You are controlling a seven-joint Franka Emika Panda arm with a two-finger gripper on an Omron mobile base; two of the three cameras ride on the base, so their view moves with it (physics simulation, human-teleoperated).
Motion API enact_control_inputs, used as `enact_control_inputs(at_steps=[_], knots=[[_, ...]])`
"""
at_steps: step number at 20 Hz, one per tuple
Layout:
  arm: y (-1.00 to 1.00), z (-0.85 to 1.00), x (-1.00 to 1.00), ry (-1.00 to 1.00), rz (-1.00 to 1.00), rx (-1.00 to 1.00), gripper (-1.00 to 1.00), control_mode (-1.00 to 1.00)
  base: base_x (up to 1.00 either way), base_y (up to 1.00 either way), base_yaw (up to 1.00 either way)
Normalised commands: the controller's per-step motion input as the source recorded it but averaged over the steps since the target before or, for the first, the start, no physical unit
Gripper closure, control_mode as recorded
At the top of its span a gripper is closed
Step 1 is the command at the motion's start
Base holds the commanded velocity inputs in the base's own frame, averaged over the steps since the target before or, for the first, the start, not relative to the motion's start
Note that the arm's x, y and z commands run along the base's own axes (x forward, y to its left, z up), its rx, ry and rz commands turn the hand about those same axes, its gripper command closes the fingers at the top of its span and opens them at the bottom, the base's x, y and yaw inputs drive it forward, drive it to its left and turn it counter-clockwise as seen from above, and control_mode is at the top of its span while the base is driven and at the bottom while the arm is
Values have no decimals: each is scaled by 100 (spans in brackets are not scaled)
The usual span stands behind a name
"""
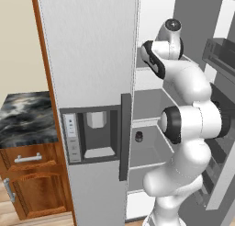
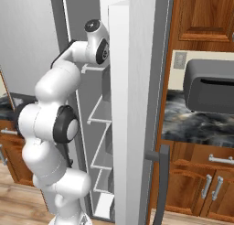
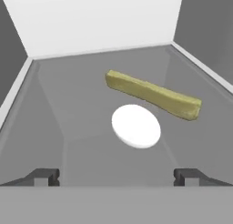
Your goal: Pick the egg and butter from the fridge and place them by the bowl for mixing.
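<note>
The fridge stands with its right door open, and my arm reaches into an upper compartment. In the hand view a small white egg lies on the grey shelf, just ahead of my gripper. Right behind the egg lies the butter, a flat olive-yellow stick set at a slant and almost touching it. The gripper is open, its fingertips spread wide on either side, with nothing between them. The bowl is out of view.
A small dark jar sits on a lower fridge shelf. The open fridge door stands close to the arm's right. A dark toaster rests on the marble counter; another counter lies left of the fridge.
</note>
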Motion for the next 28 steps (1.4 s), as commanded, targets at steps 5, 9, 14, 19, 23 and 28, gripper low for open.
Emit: enact_control_inputs(at_steps=[5,9,14,19,23,28], knots=[[-15,0,48,0,7,-7,-100,-100,0,0,0],[-20,0,36,0,9,-10,-100,-100,0,0,0],[-20,-6,23,1,11,-10,-100,-100,0,0,0],[-5,-6,7,5,7,-4,-100,-100,0,0,0],[0,0,0,8,1,0,-100,-100,0,0,0],[0,0,0,6,0,0,-100,-100,0,0,0]])
